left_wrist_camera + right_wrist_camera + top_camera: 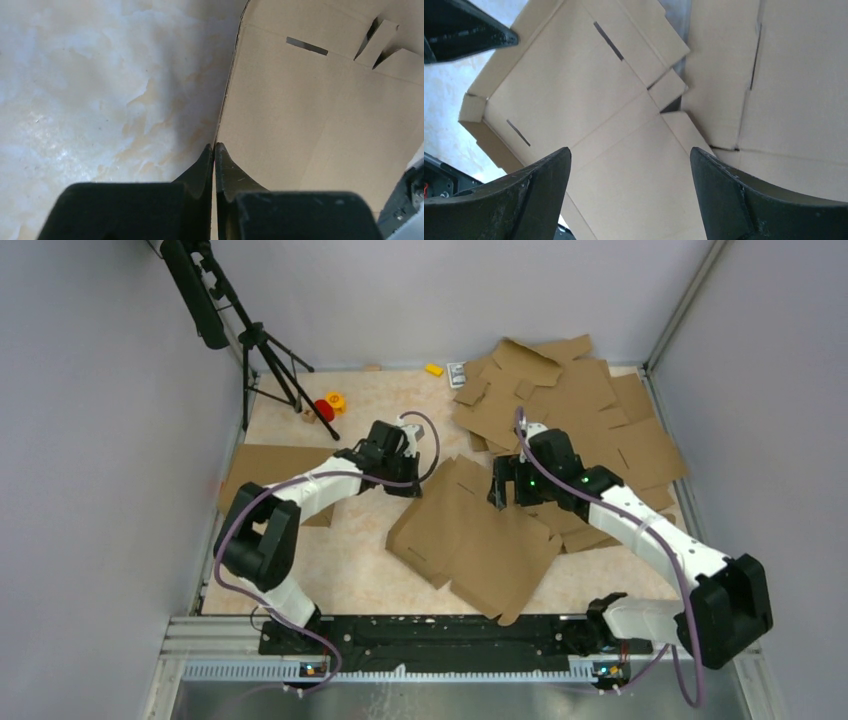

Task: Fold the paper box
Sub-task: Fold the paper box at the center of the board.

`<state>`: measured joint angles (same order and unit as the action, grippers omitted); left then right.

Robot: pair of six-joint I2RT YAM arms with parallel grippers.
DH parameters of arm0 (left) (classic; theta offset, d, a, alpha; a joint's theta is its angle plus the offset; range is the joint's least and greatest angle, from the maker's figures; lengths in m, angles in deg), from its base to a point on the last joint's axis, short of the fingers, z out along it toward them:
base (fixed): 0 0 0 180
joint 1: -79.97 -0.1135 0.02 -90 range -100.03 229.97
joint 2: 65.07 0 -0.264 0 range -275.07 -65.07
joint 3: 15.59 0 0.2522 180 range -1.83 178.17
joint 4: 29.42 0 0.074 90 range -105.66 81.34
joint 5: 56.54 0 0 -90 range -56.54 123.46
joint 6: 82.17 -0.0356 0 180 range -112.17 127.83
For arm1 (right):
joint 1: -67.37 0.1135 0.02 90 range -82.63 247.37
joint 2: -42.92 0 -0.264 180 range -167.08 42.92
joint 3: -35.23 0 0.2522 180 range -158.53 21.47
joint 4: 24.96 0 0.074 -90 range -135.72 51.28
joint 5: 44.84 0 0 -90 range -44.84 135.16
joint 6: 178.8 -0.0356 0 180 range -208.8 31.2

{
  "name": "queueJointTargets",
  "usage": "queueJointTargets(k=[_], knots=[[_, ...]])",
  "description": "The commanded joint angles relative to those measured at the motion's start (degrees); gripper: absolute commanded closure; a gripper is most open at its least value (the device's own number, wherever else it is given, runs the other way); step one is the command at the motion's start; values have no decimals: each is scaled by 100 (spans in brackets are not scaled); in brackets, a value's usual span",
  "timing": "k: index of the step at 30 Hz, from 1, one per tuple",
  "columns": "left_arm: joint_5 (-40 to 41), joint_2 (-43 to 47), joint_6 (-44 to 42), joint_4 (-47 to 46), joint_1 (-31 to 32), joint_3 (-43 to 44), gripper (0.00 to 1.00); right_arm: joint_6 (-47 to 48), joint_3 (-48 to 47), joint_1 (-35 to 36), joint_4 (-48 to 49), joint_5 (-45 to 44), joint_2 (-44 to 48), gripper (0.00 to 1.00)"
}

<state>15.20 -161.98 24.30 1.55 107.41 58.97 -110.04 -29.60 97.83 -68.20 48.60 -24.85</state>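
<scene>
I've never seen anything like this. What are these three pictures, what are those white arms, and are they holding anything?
The left arm and right arm are robot arms bolted to a table. One picture looks down from above; the other two come from a camera on each wrist. A cardboard box, not yet folded, lies between them, with more blanks piled behind. The left jaws are shut at the box's edge; whether they pinch it is unclear. The right jaws stand open above it, holding nothing.
</scene>
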Motion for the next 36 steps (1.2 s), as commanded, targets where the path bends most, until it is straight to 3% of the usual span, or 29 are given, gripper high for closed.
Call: queueJointTargets(k=[1, 4, 7, 9, 11, 28, 36], knots=[[1342, 505, 329, -148, 466, -206, 100, 343, -653, -35, 318, 269, -539, 15], [2142, 649, 661, 88, 783, -363, 100, 228, -956, -81, 296, 169, -1007, 33], [2259, 816, 1030, 27, 862, -690, 100, 24, -1012, -118, 552, 118, -1317, 52], [2352, 974, 1181, -107, 912, -922, 100, -69, -866, -125, 935, 131, -1378, 72], [2491, 1140, 1261, -262, 975, -1185, 100, -131, -808, -194, 1124, 125, -1503, 100], [2825, 1530, 1306, -250, 1261, -1330, 100, 331, -2000, -400, 768, 452, -3550, 100], [2930, 1520, 1344, -293, 1292, -1326, 100, 371, -1912, -400, 699, 1628, -3574, 100]])
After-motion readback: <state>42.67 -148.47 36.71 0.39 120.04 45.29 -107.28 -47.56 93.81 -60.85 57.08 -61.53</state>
